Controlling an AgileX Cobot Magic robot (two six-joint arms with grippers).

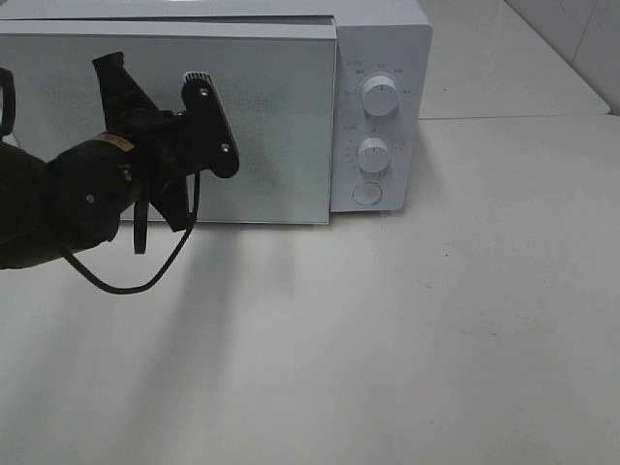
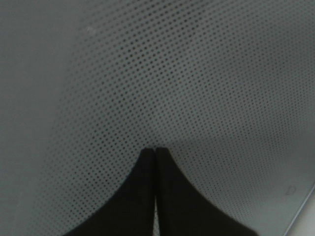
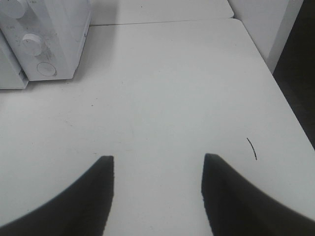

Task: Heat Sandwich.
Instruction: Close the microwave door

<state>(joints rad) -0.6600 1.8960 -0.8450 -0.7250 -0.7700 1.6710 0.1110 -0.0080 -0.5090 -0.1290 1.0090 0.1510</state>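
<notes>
facing the microwave door (image 1: 271,126) up close, the left gripper (image 2: 155,160) has its fingers squeezed together on nothing; the right gripper (image 3: 157,164) hangs spread over the table (image 3: 172,88). the sandwich is nowhere in view. likely soft, light, easily crushed: best lifted from beneath.

A white table (image 1: 387,339) carries a white microwave (image 1: 383,116), which stands at the far edge toward the left corner, its two knobs facing the near edge. A thin dark curved mark (image 3: 252,148) lies near the right edge.
</notes>
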